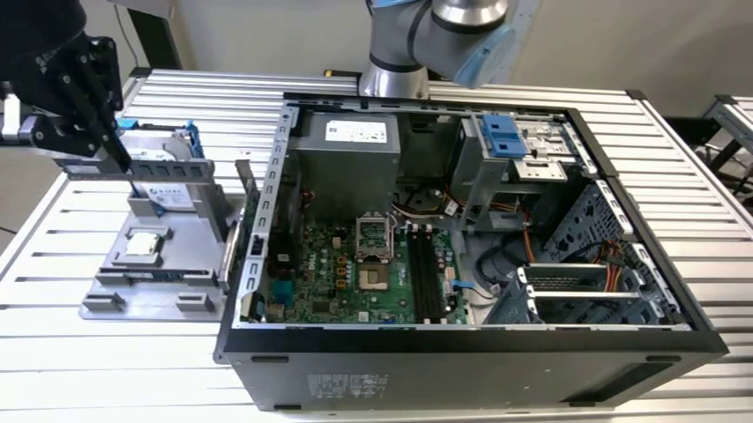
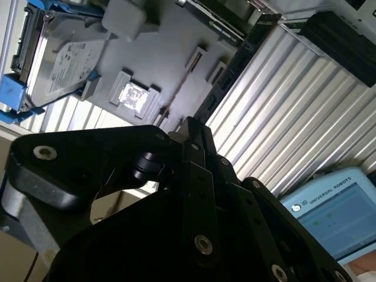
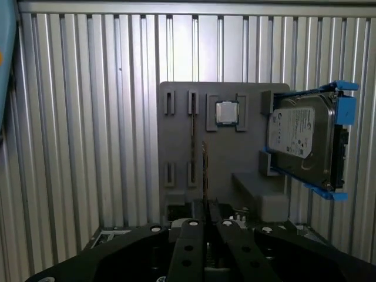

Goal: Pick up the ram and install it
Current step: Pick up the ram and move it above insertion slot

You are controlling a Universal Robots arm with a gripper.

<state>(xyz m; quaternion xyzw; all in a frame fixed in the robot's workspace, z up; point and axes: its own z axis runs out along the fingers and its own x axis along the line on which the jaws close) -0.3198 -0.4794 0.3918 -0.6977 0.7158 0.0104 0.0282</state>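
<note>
My black gripper [image 1: 108,132] hovers over the far left part of the grey parts holder [image 1: 118,275], well to the exterior view's left of the open computer case [image 1: 471,339]. Its fingers are shut on the ram [image 1: 125,166], a thin stick that hangs from the fingertips toward the holder. In the first wrist view the ram [image 3: 204,170] is edge-on, a narrow line running out from the gripper [image 3: 205,205] over the holder [image 3: 182,135]. In the second wrist view the closed gripper [image 2: 191,124] is seen from behind. The black memory slots [image 1: 421,269] lie on the motherboard inside the case.
A silver hard drive in a blue frame [image 1: 159,172] [image 3: 299,138] leans at the holder's far end, with a small square processor [image 1: 144,244] [image 3: 227,113] beside it. A thin upright board [image 1: 247,189] stands between holder and case. The arm's base [image 1: 394,79] stands behind the case.
</note>
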